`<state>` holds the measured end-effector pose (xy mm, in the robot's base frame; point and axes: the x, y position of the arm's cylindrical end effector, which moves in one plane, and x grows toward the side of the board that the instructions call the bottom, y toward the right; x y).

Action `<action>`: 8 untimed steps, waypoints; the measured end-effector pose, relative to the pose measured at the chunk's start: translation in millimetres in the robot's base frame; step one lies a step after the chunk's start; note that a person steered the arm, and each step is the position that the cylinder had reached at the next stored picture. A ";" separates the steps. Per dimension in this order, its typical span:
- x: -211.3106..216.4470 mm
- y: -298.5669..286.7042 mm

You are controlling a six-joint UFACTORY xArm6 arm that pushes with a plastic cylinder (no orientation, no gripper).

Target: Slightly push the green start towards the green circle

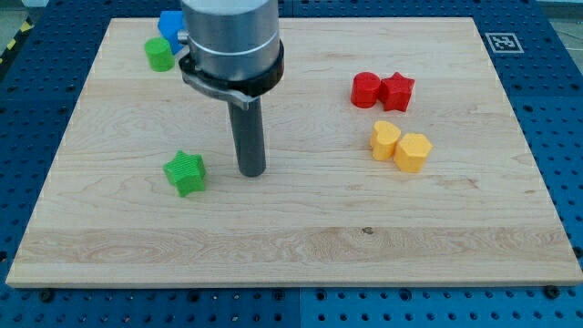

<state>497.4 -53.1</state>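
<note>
While right of green star (186, 172), my tip (252, 172) is moving.

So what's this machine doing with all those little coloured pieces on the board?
It is a robot arm that ends in a plain rod. My tip is moving over the wooden board, just to the view's right of the green star, not touching it. The green circle sits toward the view's top left, beside a blue block. Two red blocks and two yellow blocks lie untouched on the view's right.
</note>
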 end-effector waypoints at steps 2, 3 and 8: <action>37.6 0.0; 42.4 -1.2; 27.1 -51.1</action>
<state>524.5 -104.2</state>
